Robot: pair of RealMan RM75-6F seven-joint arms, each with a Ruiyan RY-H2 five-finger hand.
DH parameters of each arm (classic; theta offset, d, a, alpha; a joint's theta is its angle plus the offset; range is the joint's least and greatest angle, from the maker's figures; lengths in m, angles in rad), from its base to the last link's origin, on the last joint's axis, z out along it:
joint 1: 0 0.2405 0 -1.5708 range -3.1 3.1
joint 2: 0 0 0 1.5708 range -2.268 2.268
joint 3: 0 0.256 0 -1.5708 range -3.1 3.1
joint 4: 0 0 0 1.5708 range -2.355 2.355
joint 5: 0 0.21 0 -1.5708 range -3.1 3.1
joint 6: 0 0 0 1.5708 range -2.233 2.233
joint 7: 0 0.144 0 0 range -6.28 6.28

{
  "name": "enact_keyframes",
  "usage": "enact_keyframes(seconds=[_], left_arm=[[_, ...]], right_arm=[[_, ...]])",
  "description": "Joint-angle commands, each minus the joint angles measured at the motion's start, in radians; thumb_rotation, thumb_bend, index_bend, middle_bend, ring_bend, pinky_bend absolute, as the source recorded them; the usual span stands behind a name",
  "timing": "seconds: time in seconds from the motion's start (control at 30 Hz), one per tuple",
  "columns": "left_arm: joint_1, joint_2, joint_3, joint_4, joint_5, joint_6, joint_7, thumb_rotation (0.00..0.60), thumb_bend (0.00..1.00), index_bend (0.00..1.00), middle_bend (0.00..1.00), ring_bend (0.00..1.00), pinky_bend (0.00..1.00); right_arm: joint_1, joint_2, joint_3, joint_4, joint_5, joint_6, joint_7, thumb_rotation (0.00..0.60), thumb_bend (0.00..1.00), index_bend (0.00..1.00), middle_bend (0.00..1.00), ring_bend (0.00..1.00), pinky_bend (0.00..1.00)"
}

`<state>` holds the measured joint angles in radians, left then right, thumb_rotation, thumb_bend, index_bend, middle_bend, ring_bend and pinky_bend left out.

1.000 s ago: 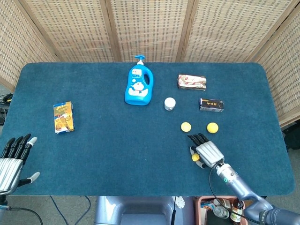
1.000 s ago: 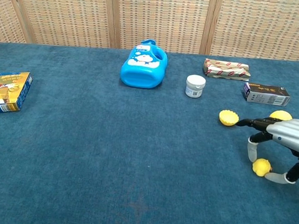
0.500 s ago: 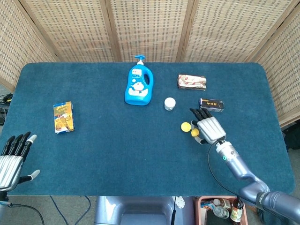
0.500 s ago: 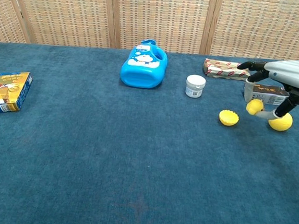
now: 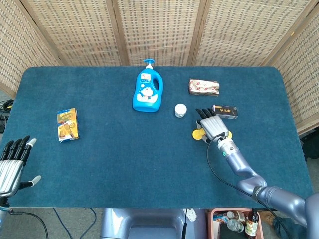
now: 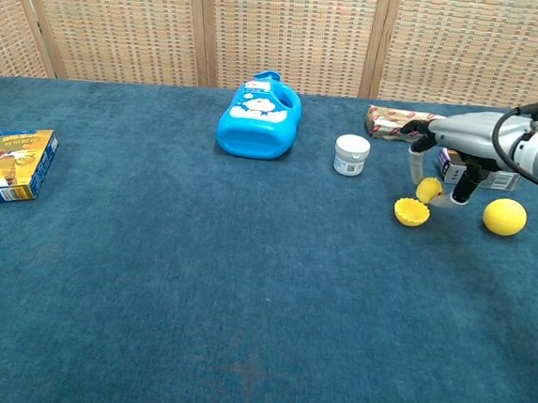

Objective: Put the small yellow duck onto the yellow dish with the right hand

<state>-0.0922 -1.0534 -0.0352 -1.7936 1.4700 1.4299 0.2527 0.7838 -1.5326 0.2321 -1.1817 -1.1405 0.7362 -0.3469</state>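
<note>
My right hand (image 6: 453, 147) (image 5: 213, 128) hovers over the small yellow dish (image 6: 411, 212) (image 5: 197, 134) at the table's right middle. It pinches the small yellow duck (image 6: 428, 188) between thumb and a finger, just above the dish's right rim. In the head view the duck shows between the fingertips. My left hand (image 5: 12, 167) rests open at the table's near left edge, fingers spread, holding nothing; the chest view does not show it.
A yellow ball (image 6: 504, 216) lies right of the dish. Behind the hand sit a dark box (image 6: 479, 170), a brown packet (image 6: 403, 123) and a white jar (image 6: 351, 155). A blue bottle (image 6: 260, 116) lies at centre back, a snack box (image 6: 13, 164) at left.
My right hand carried the duck up from the near right of the table, then leftward, and it now hangs just over the yellow dish. The left hand barely shifted.
</note>
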Motion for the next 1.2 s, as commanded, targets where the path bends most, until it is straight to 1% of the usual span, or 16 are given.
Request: enact_keyframes(seconds=[0.03,0.4,0.47,0.5,0.6,0.63,0.7,0.73,0.8,0.93,1.03,1.13,1.2], left_arm=[[-0.002,0.0,-0.001,-0.002,-0.005,-0.003,0.002,0.6,0.0,0.0,0.0,0.0,0.0],[-0.009,-0.004,0.001,0.002,-0.017,-0.011,0.009,0.6,0.0,0.0,0.0,0.0,0.0],[-0.011,-0.005,0.001,0.001,-0.019,-0.011,0.012,0.6,0.0,0.0,0.0,0.0,0.0],[-0.011,-0.006,0.001,0.001,-0.02,-0.011,0.013,0.6,0.0,0.0,0.0,0.0,0.0],[-0.012,-0.006,0.002,0.001,-0.023,-0.012,0.015,0.6,0.0,0.0,0.0,0.0,0.0],[-0.012,-0.006,0.002,0.001,-0.024,-0.011,0.015,0.6,0.0,0.0,0.0,0.0,0.0],[-0.013,-0.007,0.002,0.001,-0.024,-0.011,0.015,0.6,0.0,0.0,0.0,0.0,0.0],[-0.013,-0.006,0.002,0.0,-0.023,-0.01,0.015,0.6,0.0,0.0,0.0,0.0,0.0],[-0.013,-0.006,0.003,0.001,-0.022,-0.009,0.013,0.6,0.0,0.0,0.0,0.0,0.0],[-0.013,-0.005,0.006,0.001,-0.018,-0.007,0.009,0.6,0.0,0.0,0.0,0.0,0.0],[-0.013,-0.004,0.009,0.0,-0.014,-0.009,0.007,0.6,0.0,0.0,0.0,0.0,0.0],[-0.014,-0.003,0.011,0.0,-0.013,-0.011,0.003,0.6,0.0,0.0,0.0,0.0,0.0],[-0.014,-0.001,0.013,0.0,-0.011,-0.011,-0.003,0.6,0.0,0.0,0.0,0.0,0.0]], right_arm=[[0.017,-0.021,-0.005,0.024,0.022,-0.011,-0.013,0.6,0.31,0.51,0.0,0.0,0.01],[0.037,-0.037,-0.025,0.038,0.06,-0.018,-0.028,0.6,0.31,0.51,0.0,0.0,0.01],[0.04,-0.037,-0.03,0.037,0.065,-0.018,-0.035,0.6,0.31,0.5,0.0,0.0,0.01],[0.042,-0.036,-0.034,0.037,0.071,-0.02,-0.042,0.6,0.28,0.47,0.0,0.0,0.01],[0.046,-0.032,-0.039,0.029,0.087,-0.026,-0.05,0.6,0.15,0.32,0.0,0.0,0.01],[0.047,-0.03,-0.04,0.026,0.09,-0.026,-0.051,0.6,0.14,0.27,0.0,0.0,0.01],[0.047,-0.027,-0.041,0.019,0.094,-0.023,-0.05,0.6,0.14,0.2,0.0,0.0,0.01],[0.047,-0.025,-0.042,0.014,0.094,-0.018,-0.05,0.6,0.14,0.18,0.0,0.0,0.01],[0.045,-0.017,-0.042,-0.003,0.093,-0.004,-0.05,0.6,0.14,0.16,0.0,0.0,0.01],[0.038,0.006,-0.043,-0.05,0.09,0.025,-0.055,0.6,0.14,0.16,0.0,0.0,0.01],[0.022,0.043,-0.045,-0.116,0.078,0.065,-0.057,0.6,0.14,0.16,0.0,0.0,0.01],[-0.013,0.099,-0.052,-0.206,0.047,0.128,-0.05,0.6,0.14,0.16,0.0,0.0,0.01],[-0.062,0.158,-0.072,-0.29,0.002,0.2,-0.036,0.6,0.11,0.14,0.0,0.0,0.01]])
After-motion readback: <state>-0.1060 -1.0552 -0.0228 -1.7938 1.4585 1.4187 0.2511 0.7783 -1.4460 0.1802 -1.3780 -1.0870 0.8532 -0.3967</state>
